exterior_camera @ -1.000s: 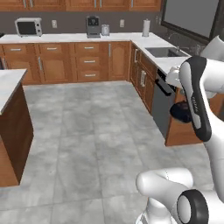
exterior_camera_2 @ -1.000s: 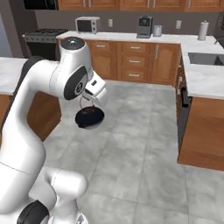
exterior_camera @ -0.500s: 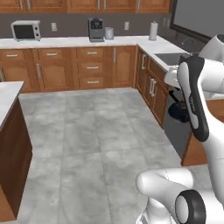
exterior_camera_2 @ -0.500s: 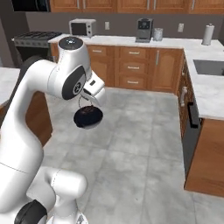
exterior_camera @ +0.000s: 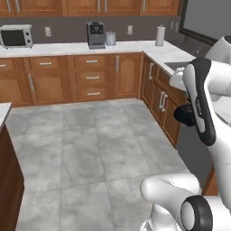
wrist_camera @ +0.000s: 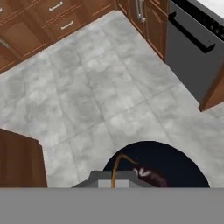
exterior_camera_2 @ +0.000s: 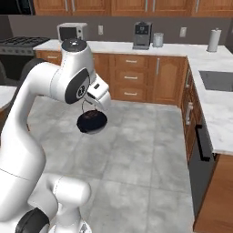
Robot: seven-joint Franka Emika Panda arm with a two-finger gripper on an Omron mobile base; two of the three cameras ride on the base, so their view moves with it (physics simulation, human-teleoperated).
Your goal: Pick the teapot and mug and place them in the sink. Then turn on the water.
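Over the grey floor, mid-drive — we carry the teapot (exterior_camera_2: 92,121) toward the sink (exterior_camera_2: 217,80).
From left to right the cabinets have slid leftward and the sink corner has come nearer; our gripper (exterior_camera_2: 89,110) stays clenched on the teapot's thin handle — nothing placed yet.

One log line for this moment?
gripper: shut on dark rounded teapot, red patch | hangs over grey tiled floor | dark sink basin: not reached

Dark rounded teapot (exterior_camera_2: 92,122) hanging from its thin handle above the floor, sink (exterior_camera_2: 217,80) well apart
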